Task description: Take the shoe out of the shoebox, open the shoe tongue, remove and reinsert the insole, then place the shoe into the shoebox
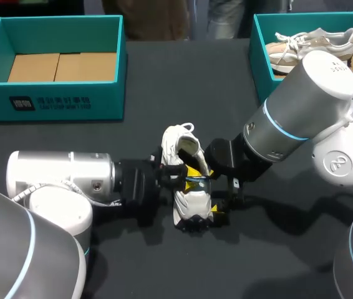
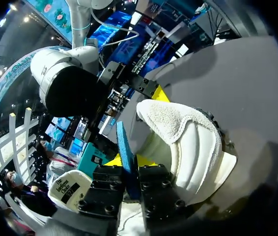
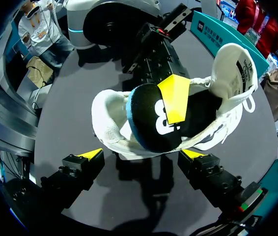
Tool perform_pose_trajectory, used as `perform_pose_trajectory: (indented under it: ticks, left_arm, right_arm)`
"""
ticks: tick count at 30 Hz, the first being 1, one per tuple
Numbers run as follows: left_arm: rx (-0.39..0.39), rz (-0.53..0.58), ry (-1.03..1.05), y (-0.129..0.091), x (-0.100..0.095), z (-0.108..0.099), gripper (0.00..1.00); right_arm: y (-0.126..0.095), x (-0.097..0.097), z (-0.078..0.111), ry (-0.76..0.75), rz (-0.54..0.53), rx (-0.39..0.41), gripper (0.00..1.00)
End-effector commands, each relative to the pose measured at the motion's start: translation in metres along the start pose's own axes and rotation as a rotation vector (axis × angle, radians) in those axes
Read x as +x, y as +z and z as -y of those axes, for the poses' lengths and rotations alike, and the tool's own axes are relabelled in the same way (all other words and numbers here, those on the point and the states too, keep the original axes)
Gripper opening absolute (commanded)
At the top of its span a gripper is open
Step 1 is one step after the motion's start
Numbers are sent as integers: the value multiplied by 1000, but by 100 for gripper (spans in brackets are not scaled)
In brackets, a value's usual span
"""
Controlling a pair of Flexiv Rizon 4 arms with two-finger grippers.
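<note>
A white shoe (image 1: 176, 140) lies in the middle of the black table, its opening turned towards my right gripper (image 1: 219, 202). A black insole (image 3: 146, 125) with a blue edge (image 2: 125, 147) sticks partly out of the shoe (image 3: 107, 123). My left gripper (image 2: 131, 169) comes in from the left and is shut on the insole's edge; one of its yellow fingertips (image 3: 174, 98) lies on the insole's black face. My right gripper (image 3: 144, 155) stands wide open just short of the shoe's side (image 2: 193, 142), touching nothing.
A teal shoebox (image 1: 58, 99) with a cardboard floor stands at the back left. At the back right, another teal box (image 1: 261, 56) holds a second pale shoe (image 1: 314, 43). Both arms crowd the table's middle.
</note>
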State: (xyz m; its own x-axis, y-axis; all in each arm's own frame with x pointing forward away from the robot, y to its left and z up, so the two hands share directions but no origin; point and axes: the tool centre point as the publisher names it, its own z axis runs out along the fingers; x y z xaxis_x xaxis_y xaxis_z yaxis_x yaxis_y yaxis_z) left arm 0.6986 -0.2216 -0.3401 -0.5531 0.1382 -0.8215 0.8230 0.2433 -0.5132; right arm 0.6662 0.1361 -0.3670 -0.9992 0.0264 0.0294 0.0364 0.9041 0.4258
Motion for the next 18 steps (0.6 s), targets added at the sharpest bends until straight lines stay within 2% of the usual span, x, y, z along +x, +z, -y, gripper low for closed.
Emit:
perform_pose_trajectory:
  ticks: [1, 8, 18]
  left_arm:
    - [15, -4, -8, -10, -4, 7, 32]
    - [59, -10, -23, -18, -11, 20, 37]
    - [97, -52, -35, -19, -10, 29, 35]
  right_arm:
    - [1, 1, 0, 0, 2, 1, 100]
    - [1, 1, 0, 0, 2, 1, 100]
    - [1, 1, 0, 0, 2, 1, 100]
